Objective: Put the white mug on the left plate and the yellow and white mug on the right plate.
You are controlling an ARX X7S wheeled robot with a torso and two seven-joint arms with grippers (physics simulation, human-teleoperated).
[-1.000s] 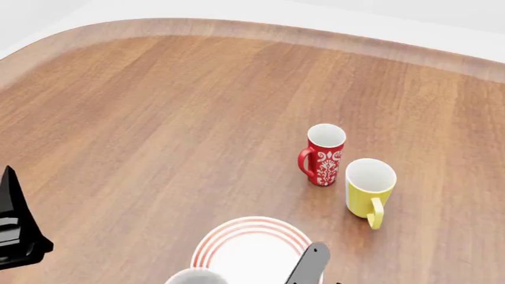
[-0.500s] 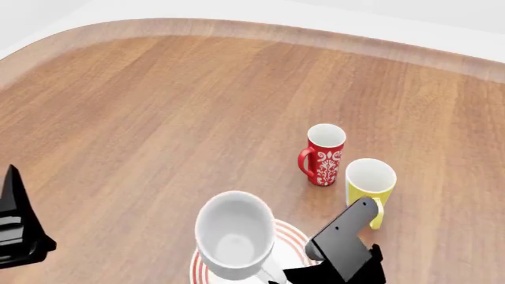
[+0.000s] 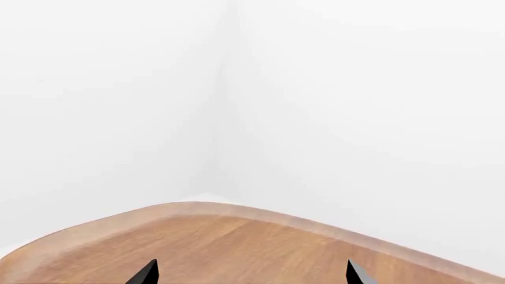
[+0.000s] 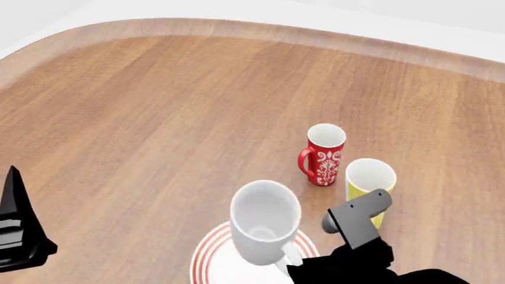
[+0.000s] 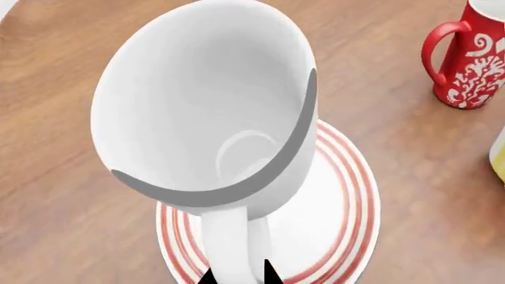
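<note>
The large white mug (image 4: 264, 220) hangs tilted over a red-ringed plate (image 4: 207, 258), mouth towards the head camera. My right gripper (image 5: 238, 277) is shut on its loop handle (image 5: 230, 242). The plate's rim (image 5: 356, 207) shows round the mug's base; whether they touch is unclear. This is the only plate in view, and I cannot tell if it is the left plate or the right plate. The yellow and white mug (image 4: 369, 179) stands upright to the right, just beyond my right arm (image 4: 359, 228). My left gripper (image 3: 251, 278) is open and empty, far left over bare wood.
A red mug with a white floral pattern (image 4: 325, 155) stands right behind the yellow one, handle to the left; it also shows in the right wrist view (image 5: 470, 59). The wooden table's curved far edge (image 4: 236, 26) meets a white wall.
The white mug has come up from the bottom edge of the head view and moved right, now over the plate's middle. My right arm rose with it. The left arm has stayed put.
</note>
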